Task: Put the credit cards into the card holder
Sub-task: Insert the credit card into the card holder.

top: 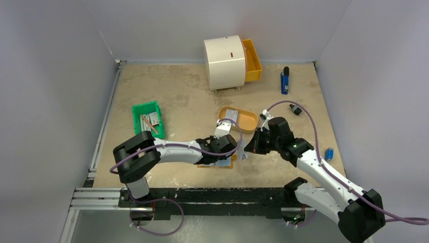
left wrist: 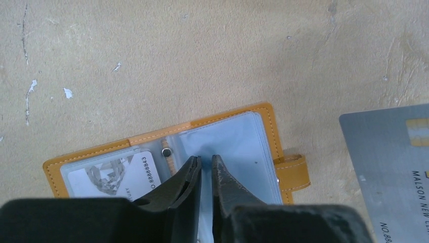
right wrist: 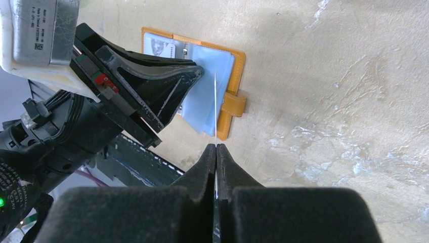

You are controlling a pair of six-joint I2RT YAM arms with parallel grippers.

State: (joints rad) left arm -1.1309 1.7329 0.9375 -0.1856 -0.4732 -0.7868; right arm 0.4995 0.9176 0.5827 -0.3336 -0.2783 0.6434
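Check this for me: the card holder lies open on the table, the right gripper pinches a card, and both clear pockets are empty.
Not both empty: the left wrist view shows a white numbered card already in one pocket of the card holder. The rest stands: it lies open on the table, and the right gripper pinches a grey card.

Tan table [top: 177,96]: open card holder [left wrist: 227,139], green bin [top: 146,104].

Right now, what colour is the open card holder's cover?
Yellow-orange leather cover, pale stitching; left wrist view.
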